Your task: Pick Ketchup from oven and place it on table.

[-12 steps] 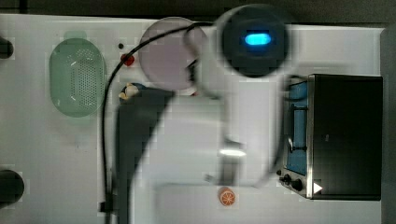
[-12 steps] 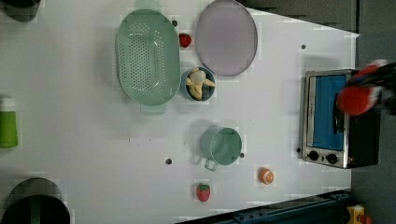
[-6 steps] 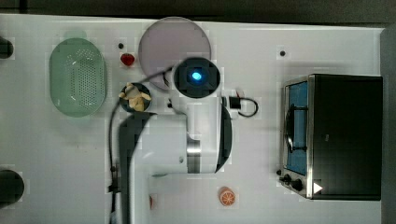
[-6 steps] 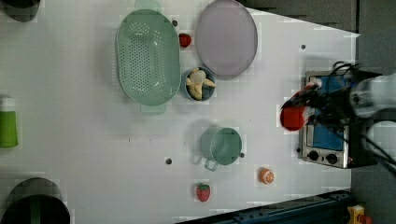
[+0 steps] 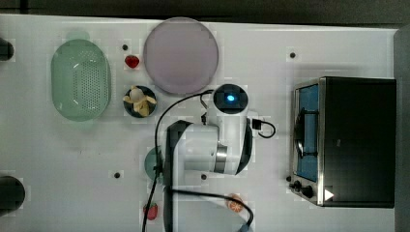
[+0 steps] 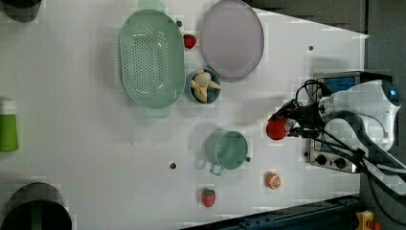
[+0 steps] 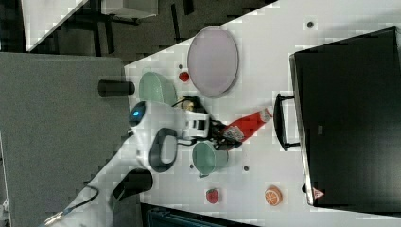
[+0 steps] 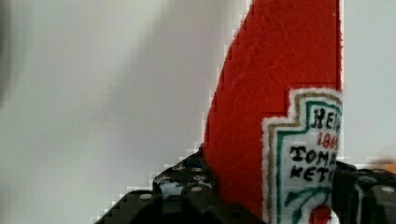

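Scanning the right view from its left, you meet the green colander (image 7: pixel 156 88), then the white arm, then the tool (image 7: pixel 218 135) clenched on the Ketchup (image 7: pixel 246 126), then the oven (image 7: pixel 347 118) at the right view's right. The bottle lies sideways in the grasp: its label end sits in the tool and its long axis runs on toward the oven, with the white cap close to the dark door handle (image 7: pixel 281 122). It hangs over the white tabletop (image 7: pixel 265 66), between the green cup (image 7: pixel 208 158) and the oven front, clear of the oven's opening.

The wrist view shows the red body and the white label of the Ketchup held between the dark fingers (image 8: pixel 187 196), with pale tabletop behind it.

Your coming move turns on that axis. The bottle lies roughly level, cap pointing away from the arm, so I judge you must either turn the wrist to stand it on its base or lower it as it lies. The open patch beside the cup, short of the orange toy (image 7: pixel 273 195), looks like the nearest free spot.
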Robot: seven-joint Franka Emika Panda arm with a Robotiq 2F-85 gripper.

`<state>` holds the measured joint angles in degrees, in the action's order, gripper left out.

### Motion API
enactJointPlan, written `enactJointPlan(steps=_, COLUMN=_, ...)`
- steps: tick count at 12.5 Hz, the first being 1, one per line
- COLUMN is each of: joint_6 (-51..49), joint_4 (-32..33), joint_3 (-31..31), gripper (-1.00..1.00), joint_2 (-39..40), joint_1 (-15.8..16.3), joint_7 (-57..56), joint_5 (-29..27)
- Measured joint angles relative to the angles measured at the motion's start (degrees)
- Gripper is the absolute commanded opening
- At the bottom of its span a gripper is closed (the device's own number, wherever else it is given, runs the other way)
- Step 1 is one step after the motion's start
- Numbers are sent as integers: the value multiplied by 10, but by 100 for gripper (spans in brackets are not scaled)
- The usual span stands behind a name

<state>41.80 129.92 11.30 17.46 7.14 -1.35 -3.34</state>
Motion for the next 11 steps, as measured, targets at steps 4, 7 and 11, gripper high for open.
enactJointPlan(steps=4, joint_6=93, joint_4=3, joint_3=-9, gripper=73, joint_2=45, joint_1=-14, joint_7=-1, joint_5=-22)
enactJointPlan(steps=7, joint_6=108, joint_4=-2, joint_3=-11, gripper=100, joint_2=52, joint_1=-16, joint_7=-1, joint_5=-8)
enactJointPlan(steps=11, joint_6=44, joint_4=-15, joint_3=-31, gripper=100, joint_2=8, joint_1=-10, joint_7=-1, joint_5=-12)
